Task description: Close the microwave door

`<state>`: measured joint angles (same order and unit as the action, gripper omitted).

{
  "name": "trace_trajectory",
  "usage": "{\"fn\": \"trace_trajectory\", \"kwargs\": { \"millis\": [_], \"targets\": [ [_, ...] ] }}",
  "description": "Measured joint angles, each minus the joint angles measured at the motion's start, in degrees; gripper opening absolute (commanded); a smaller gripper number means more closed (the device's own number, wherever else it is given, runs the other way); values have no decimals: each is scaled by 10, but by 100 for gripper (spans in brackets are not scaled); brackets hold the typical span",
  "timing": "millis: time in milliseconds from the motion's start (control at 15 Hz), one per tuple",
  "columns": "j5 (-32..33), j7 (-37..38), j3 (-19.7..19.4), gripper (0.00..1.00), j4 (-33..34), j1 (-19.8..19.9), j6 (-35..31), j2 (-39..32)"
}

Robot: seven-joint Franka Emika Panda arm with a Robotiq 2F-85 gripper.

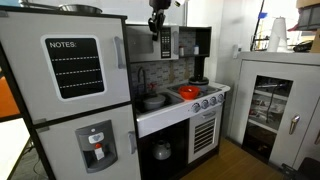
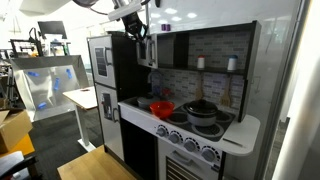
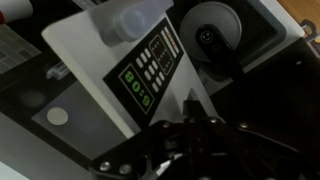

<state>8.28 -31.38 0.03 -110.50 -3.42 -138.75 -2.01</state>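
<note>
Through my wrist camera the microwave door (image 3: 100, 60) fills most of the picture, a white panel lying at a slant. Its dark button strip (image 3: 147, 72) runs diagonally across the middle, with a green digital readout at the near end. Left of the strip is the greyish inside of the open microwave, with a small white spot (image 3: 58, 116) on it. Far right sits a round grey disc (image 3: 215, 40) with a dark centre; I cannot identify it. My gripper (image 3: 190, 128) is a dark blur at the near edge, and I cannot make out how the jaws are set.

Items counted: microwave door (image 3: 105, 85), one; chalkboard fridge door (image 1: 75, 65), one; water dispenser (image 1: 97, 145), one; red bowl (image 2: 161, 108), one; bottles (image 2: 200, 62), two; glass-fronted cabinet (image 1: 270, 105), one.
</note>
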Motion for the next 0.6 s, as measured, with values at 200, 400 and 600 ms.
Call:
{"fn": "trace_trajectory", "kwargs": {
  "millis": [200,400,600],
  "targets": [
    [5,0,0,0,14,4,-15,-12],
    [7,0,0,0,22,8,-33,-22],
    [7,0,0,0,30,10,-46,-31]
  ]
}}
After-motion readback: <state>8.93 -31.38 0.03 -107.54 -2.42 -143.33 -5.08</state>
